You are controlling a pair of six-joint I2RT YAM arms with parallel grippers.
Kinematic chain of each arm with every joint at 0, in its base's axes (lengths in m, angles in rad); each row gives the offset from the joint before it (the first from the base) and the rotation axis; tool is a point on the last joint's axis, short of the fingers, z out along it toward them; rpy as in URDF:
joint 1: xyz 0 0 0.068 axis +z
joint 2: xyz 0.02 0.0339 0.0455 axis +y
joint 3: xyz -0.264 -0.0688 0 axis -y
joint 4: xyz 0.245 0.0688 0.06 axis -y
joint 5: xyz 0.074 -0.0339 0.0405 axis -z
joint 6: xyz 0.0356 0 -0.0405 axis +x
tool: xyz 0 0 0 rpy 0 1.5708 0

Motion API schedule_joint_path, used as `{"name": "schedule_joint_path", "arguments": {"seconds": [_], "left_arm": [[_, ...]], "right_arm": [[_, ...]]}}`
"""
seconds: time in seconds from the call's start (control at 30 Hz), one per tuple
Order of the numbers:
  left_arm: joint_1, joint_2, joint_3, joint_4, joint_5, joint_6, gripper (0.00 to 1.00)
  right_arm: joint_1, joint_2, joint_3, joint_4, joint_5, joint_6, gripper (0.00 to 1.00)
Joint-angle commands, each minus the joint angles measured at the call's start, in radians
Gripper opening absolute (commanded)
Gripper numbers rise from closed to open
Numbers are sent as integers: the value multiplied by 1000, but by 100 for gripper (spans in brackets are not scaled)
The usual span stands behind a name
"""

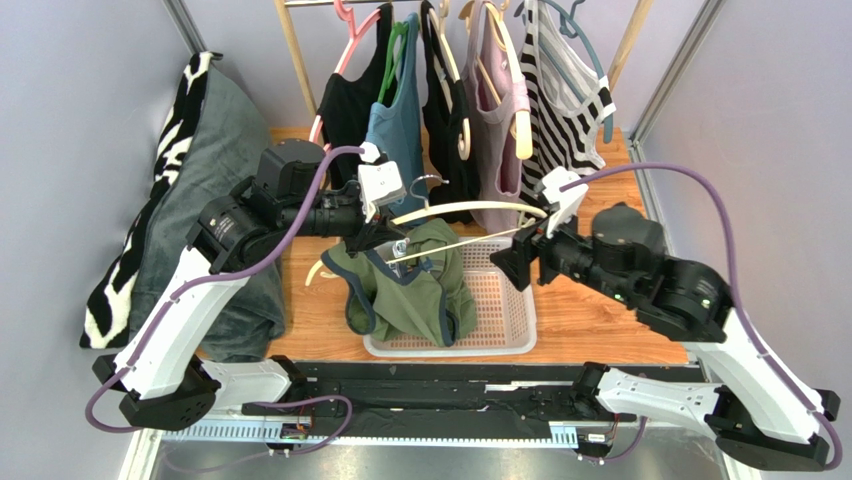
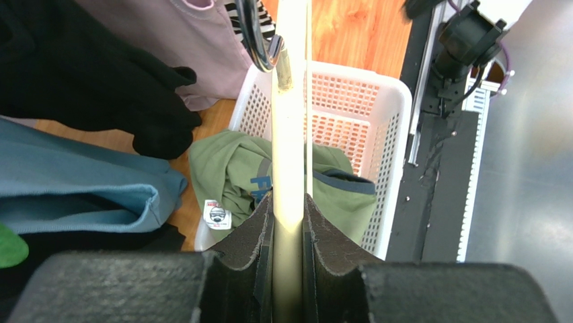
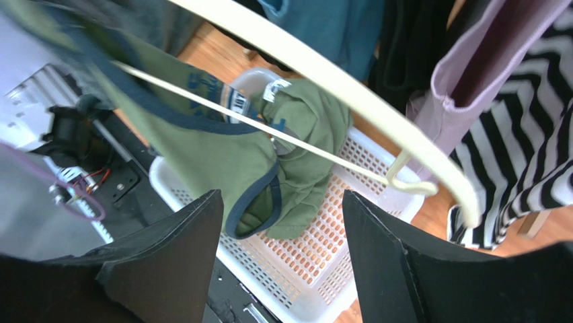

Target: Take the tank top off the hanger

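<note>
My left jaws pinch the cream hanger (image 1: 470,208), my right jaws hang spread and empty, and the green tank top (image 1: 410,290), hooked on the hanger's left end over the white basket (image 1: 510,322), may snag there if I tug sideways.

The left arm (image 1: 178,318) and right arm (image 1: 760,362) look alike. Both have long white shells on the near segments, chunky round black joints farther out, and black feet at the near edge. A purple cable (image 1: 335,153) runs along each arm. Each wrist carries a small white box (image 1: 380,183). The left fingers (image 2: 245,259) are black with a grainy surface, and the right fingers (image 3: 168,269) are plain black wedges.
</note>
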Motion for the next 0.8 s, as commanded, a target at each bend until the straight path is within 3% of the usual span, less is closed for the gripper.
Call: {"name": "schedule_joint_path", "arguments": {"seconds": [0.0,0.3,0.63,0.77], "left_arm": [[-39,-4,44,10,-7,85,0],[-98,27,72,-174,85,185,0],[-118,2,73,-197,105,214,0],[-121,2,81,-195,107,216,0]], "right_arm": [[21,-37,120,-66,-81,-128,70],[20,24,156,-16,-193,-280,69],[20,85,153,-34,-371,-283,68],[20,87,130,-36,-396,-268,60]]}}
